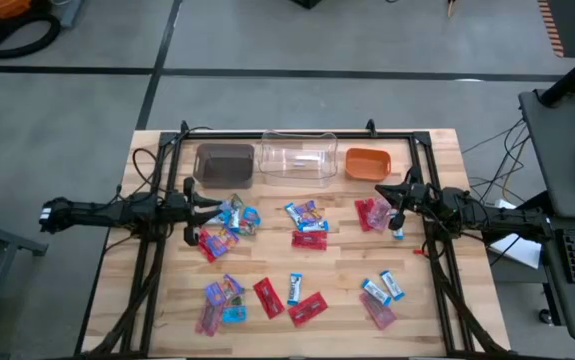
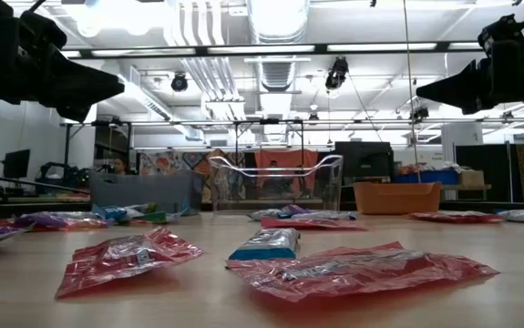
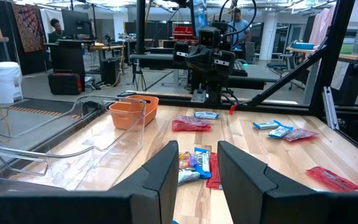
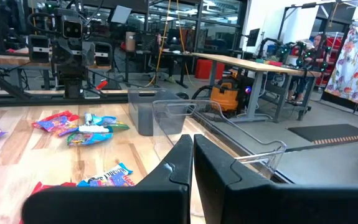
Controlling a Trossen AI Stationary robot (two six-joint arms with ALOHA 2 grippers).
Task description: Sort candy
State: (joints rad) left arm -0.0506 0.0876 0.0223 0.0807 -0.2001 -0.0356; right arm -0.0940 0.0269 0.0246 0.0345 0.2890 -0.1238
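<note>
Small wrapped sweets in red, blue-and-white and purple-multicolour lie scattered flat on the wooden table: a cluster [image 1: 232, 220] beside my left gripper, a middle group [image 1: 307, 225], red ones [image 1: 372, 213] beside my right gripper, and more near the front [image 1: 222, 300] [image 1: 382, 295]. My left gripper [image 1: 195, 207] [image 3: 197, 163] is open and hangs above the table at its left side. My right gripper [image 1: 399, 208] [image 4: 193, 157] is shut with nothing between its fingers and hangs above the right side. Both show high up in the low view [image 2: 88, 87] [image 2: 444, 91].
Along the far edge stand three bins in a row: brown [image 1: 225, 165], clear [image 1: 297, 158] and orange [image 1: 367, 163]. A black frame [image 1: 297, 133] borders the work area. Bare wood [image 1: 337, 270] lies between the sweet groups. People show in the room beyond.
</note>
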